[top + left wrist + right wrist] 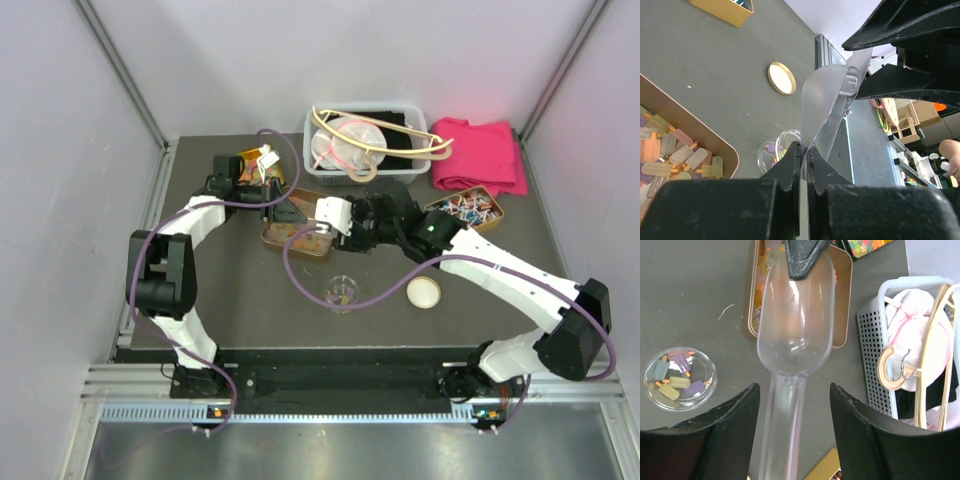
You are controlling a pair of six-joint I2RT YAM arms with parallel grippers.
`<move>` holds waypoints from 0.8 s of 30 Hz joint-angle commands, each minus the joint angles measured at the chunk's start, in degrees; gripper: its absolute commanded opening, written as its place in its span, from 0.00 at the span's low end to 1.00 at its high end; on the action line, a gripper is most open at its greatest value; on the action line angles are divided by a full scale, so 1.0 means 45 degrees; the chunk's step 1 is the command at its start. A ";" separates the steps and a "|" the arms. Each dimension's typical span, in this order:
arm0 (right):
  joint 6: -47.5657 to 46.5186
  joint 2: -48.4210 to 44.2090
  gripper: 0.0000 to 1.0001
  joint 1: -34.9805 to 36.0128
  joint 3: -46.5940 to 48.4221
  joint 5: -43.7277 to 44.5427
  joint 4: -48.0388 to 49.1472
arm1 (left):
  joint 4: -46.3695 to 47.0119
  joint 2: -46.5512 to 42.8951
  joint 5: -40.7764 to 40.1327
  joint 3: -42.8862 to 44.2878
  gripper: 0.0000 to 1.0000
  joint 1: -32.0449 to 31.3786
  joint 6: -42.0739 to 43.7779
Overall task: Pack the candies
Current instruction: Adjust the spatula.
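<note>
Left gripper [804,150]: fingers pressed together on the thin front lip of the scoop [795,325], above the tray [842,305].
Tray: holds most of the candies [670,150], heaped thick (small ice-lolly shapes in orange, yellow, pink and purple).
Scoop: clear, and empty as far as the views show. Its bowl hangs over the tray's near end and its handle points toward the right arm.
Jar [700,360]: open and upright on the table, near the tray but apart from it. A handful of candies covers part of its bottom, and it is far from full.
Right gripper [795,387]: fingers apart, one on each side of the scoop's handle, with a gap showing on both sides, so it is not clamped on it.
Lid [781,78]: lies flat on the table to the right of the jar, well apart from it.
Done: only a small first portion is in the jar.
Left to do: by my reading, nearly all of it. The right gripper has to take the handle, load the scoop from the tray and tip it into the jar, likely several times. After that the lid probably goes on.
</note>
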 commanded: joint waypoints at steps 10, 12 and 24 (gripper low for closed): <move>0.0004 0.0486 0.52 -0.0141 0.0278 -0.0481 0.1102 | 0.0198 -0.0518 0.2509 0.0445 0.00 0.0053 0.0147; 0.0004 0.0505 0.52 -0.0122 0.0239 -0.0463 0.1121 | 0.0198 -0.0518 0.2509 0.0445 0.00 0.0053 0.0147; -0.0133 0.0681 0.47 -0.0122 0.0200 -0.0268 0.1278 | 0.0081 -0.0479 0.2490 0.0504 0.00 0.0053 0.0225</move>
